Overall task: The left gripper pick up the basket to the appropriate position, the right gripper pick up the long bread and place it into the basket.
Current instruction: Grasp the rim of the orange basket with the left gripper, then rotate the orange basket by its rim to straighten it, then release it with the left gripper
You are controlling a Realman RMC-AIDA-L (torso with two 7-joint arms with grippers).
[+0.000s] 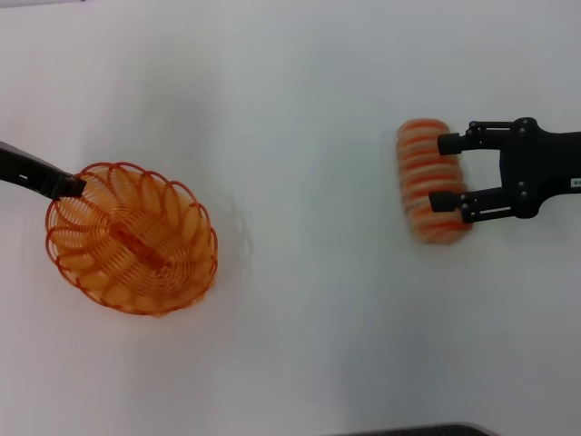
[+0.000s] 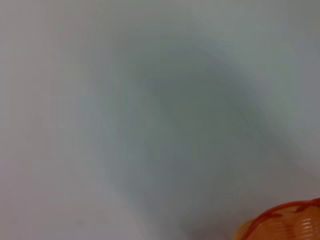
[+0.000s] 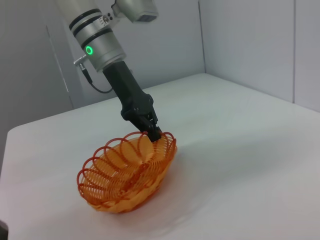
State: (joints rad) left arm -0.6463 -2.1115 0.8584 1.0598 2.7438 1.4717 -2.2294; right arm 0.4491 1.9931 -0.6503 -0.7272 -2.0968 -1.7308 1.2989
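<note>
**Currently: left gripper on basket rim, right gripper open above long bread**

Presently the basket (image 1: 132,238) sits at about 8 o'clock in the head view, on the white table (image 1: 300,109); in the right wrist view it appears tilted, the rim under the gripper raised above the opposite rim; whether its base touches the table cannot be told; the basket holds nothing.

Left gripper (image 1: 71,186): enters from 9 o'clock in the head view; its tip meets the basket rim at the rim's 10 o'clock point; in the right wrist view the left gripper (image 3: 154,133) reaches down from a silver wrist with a green light (image 3: 89,50); its fingers are closed together on a loop of the rim; the left wrist view shows only a corner of the basket (image 2: 287,222) against blurred table.

Right gripper (image 1: 447,172): enters from 3 o'clock in the head view; its two fingers are spread apart; the fingertips lie over the loaf's right flank; the pads do not press the loaf.

Long bread: lies at about 2 o'clock in the head view, long axis running 12 to 6 o'clock; well apart from the basket; outside the basket.
</note>
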